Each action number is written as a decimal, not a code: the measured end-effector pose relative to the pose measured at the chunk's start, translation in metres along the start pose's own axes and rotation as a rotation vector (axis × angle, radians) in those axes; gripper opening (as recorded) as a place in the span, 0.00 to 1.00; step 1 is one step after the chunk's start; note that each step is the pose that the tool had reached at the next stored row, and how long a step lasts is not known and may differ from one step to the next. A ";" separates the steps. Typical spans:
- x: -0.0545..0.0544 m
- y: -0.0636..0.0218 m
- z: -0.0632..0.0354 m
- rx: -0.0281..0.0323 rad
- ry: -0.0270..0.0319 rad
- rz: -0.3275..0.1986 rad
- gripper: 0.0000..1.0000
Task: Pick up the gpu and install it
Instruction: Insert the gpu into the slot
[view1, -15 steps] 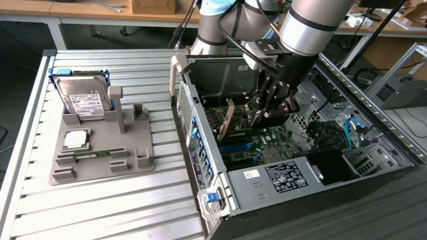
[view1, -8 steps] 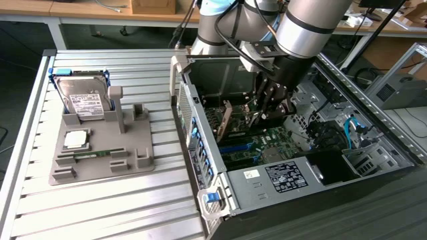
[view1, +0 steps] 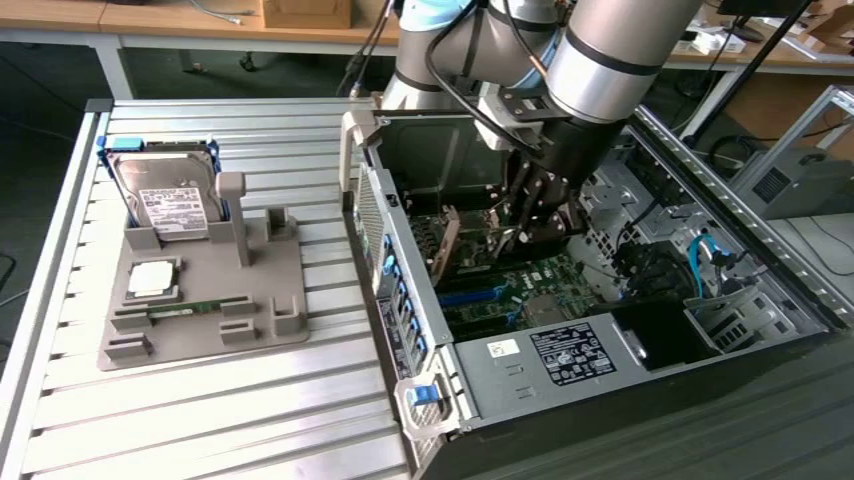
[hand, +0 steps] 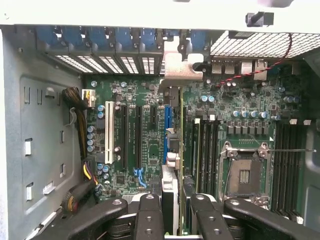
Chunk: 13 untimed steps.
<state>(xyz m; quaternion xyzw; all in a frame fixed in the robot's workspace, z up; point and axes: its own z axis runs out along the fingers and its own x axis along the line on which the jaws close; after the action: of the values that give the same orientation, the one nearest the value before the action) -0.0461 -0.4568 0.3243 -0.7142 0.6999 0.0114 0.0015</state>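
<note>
Grips the gpu (hand: 171, 192) edge-on in the end effector (hand: 175, 219), fingers (hand: 149, 215) closed onto both faces of the card. Sits inside the open computer case (view1: 400, 300), centre of the exterior view, just above the motherboard (hand: 150, 150) and close to the blue slot (hand: 166, 120). Has its silvery bracket (hand: 176, 67) up at the rear slot openings of the case.

To seat well: keep card upright and parallel to the black slots (hand: 122, 135). Line bracket with its rear opening, then press straight down, evenly, no twist. Stay off the cables (hand: 74, 96) beside the board. Probably not seated yet, but hard to call from this angle.

Hidden: card's lower edge and the slot beneath, covered by the card itself. Fingertips cut off at the wrist frame edge, so exact pad contact unclear. Mostly blocked by the arm (view1: 601, 60) in the exterior view.

Hard drive (view1: 167, 200) and memory stick (view1: 187, 308) on the grey holder (view1: 267, 310), on the desk (view1: 200, 420), toward the exterior view's left.
</note>
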 end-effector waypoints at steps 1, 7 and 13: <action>0.000 0.0000 0.0009 0.0000 0.0000 0.000 0.27; 0.000 -0.0001 0.0045 0.0000 0.0001 0.002 0.27; 0.000 -0.0001 0.0075 0.0000 0.0001 0.003 0.27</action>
<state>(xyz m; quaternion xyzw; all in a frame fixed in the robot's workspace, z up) -0.0461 -0.4564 0.3167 -0.7130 0.7010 0.0113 0.0015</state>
